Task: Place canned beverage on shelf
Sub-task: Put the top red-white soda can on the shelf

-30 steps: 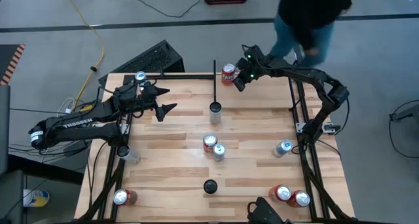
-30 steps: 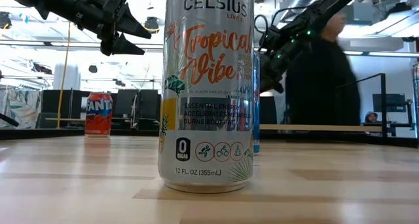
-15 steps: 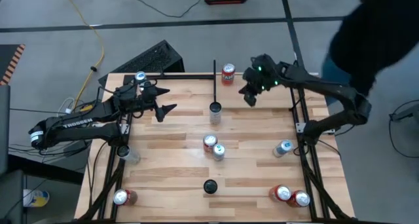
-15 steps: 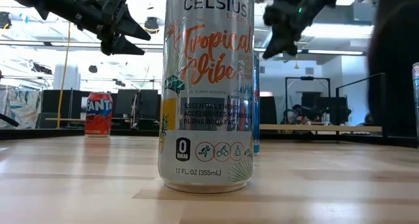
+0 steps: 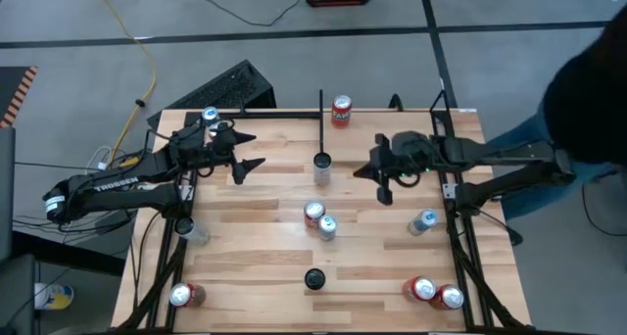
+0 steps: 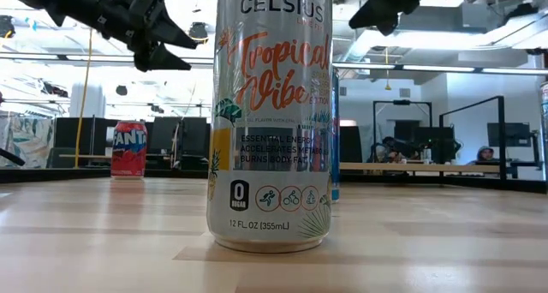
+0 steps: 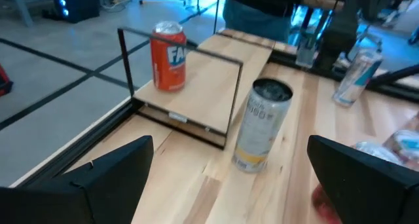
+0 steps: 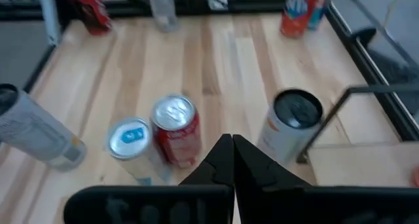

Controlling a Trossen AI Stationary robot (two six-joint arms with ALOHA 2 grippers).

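Note:
An orange can (image 5: 341, 110) stands upright on its base on the light wood shelf (image 5: 384, 119), just right of the thin black divider bar (image 5: 320, 119); it also shows in the left wrist view (image 7: 168, 56). My right gripper (image 5: 364, 173) is shut and empty, above the table right of centre, well clear of that can; it also shows in its own wrist view (image 8: 232, 155) and the low view (image 6: 377, 8). My left gripper (image 5: 250, 150) is open and empty above the table's far left (image 7: 229, 178) (image 6: 184, 53).
A white black-topped can (image 5: 321, 165) stands at the divider's near end. A red can (image 5: 313, 214) and a blue can (image 5: 327, 227) stand mid-table, and another black-topped can (image 5: 313, 278) stands nearer. More cans stand at the right (image 5: 424, 220), near right (image 5: 436, 293), near left (image 5: 182, 295) and far left (image 5: 209, 117).
My right gripper has drawn away from the orange can on the shelf, going toward the table's near edge and a little right. The can stays standing where it was. A person behind the far edge has moved off to the right.

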